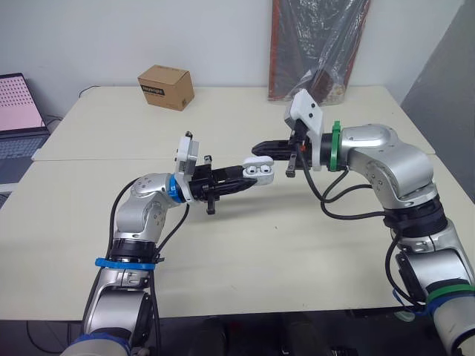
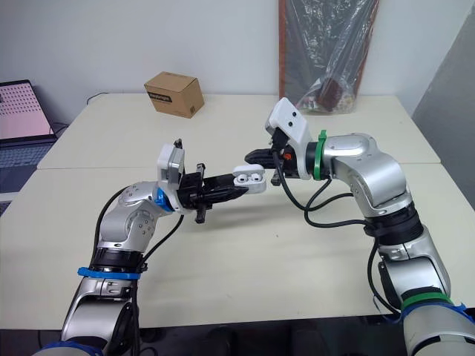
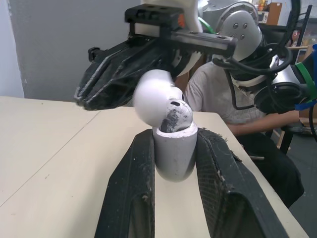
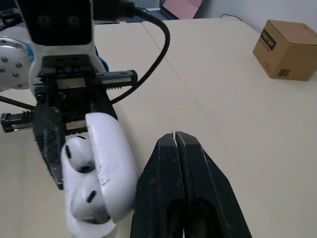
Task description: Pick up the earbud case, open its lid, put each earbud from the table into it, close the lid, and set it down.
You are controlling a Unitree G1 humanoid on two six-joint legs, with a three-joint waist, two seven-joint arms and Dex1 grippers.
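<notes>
The white earbud case (image 1: 260, 170) is held above the table's middle with my left gripper (image 1: 247, 178) shut on its lower half. Its lid (image 3: 153, 96) stands open. Two white earbuds (image 4: 79, 148) sit in their sockets inside it. My right gripper (image 1: 260, 148) is shut, and its black fingertips (image 4: 176, 144) lie right beside the open lid, on the far side from the left arm. I cannot tell if they touch the lid. In the left wrist view the case body (image 3: 172, 153) is wedged between the two black fingers (image 3: 129, 188).
A brown cardboard box (image 1: 165, 87) stands at the back of the cream table (image 1: 245, 252). A laptop (image 1: 18, 111) sits at the far left. A plastic-wrapped board (image 1: 315, 44) leans on the wall at the back right. A seated person (image 3: 233, 104) is beyond the table.
</notes>
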